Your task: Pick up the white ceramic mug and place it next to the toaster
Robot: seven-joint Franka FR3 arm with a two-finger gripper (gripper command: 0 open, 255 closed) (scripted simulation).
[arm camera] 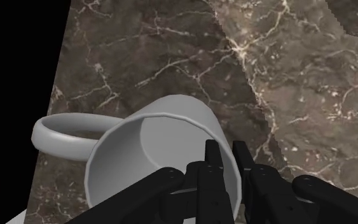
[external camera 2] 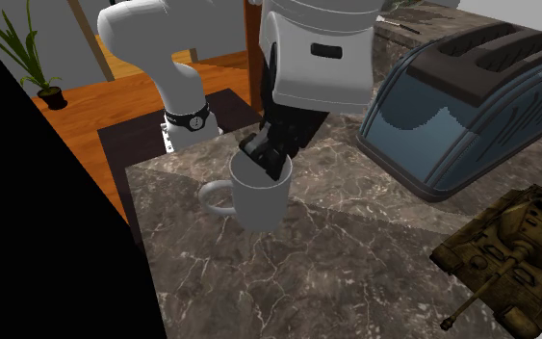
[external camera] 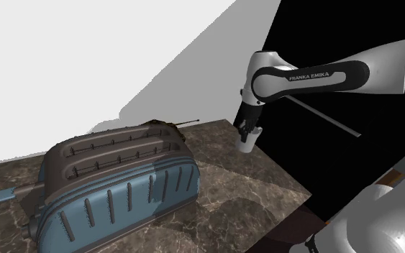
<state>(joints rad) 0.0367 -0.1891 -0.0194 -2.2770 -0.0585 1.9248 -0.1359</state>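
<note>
**Mug (external camera 2: 259,197), white: 1.** Centre of the second exterior view, near the left edge of the marble surface (external camera 2: 355,279). It hangs tilted from the claw, and I cannot tell whether it is clear of the stone.

**Claw (external camera 2: 267,159), black: 1.** It pinches the mug's wall at the rim, one finger inside and one outside.

**Toaster (external camera 2: 471,106), blue-grey, two slots: 1.** Upper right, well apart from the mug.

**Toy tank (external camera 2: 509,250), camouflage: 1.** Lower right.

**Potted plant (external camera 2: 28,48): 1.** Upper left, on the floor.

**Hazards (judged):**
- The hold is on one thin wall only, so the mug may swivel or slip during the carry.
- A drop here could go over the nearby edge.
- A low carry risks knocking the toaster, and overshooting risks the tank.
</note>
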